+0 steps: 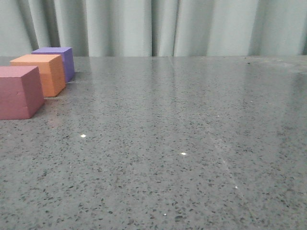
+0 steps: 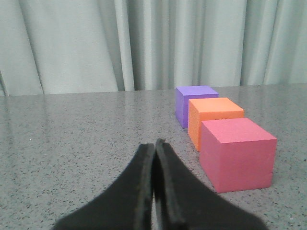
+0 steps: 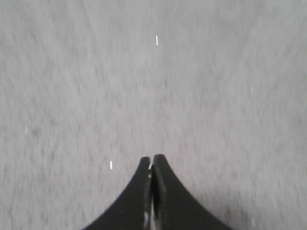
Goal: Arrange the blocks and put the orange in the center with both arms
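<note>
Three foam blocks stand in a row at the table's far left. The pink-red cube [image 1: 18, 92] is nearest, the orange cube [image 1: 41, 73] sits in the middle, and the purple cube [image 1: 57, 58] is farthest back. In the left wrist view the same row shows as pink-red [image 2: 237, 153], orange [image 2: 213, 117] and purple [image 2: 192, 103]. My left gripper [image 2: 154, 146] is shut and empty. My right gripper [image 3: 152, 162] is shut and empty over bare tabletop. Neither gripper shows in the front view.
The grey speckled table [image 1: 182, 143] stretches right of the blocks. A pale pleated curtain [image 1: 158, 26] hangs behind its far edge. The right wrist view is motion-blurred.
</note>
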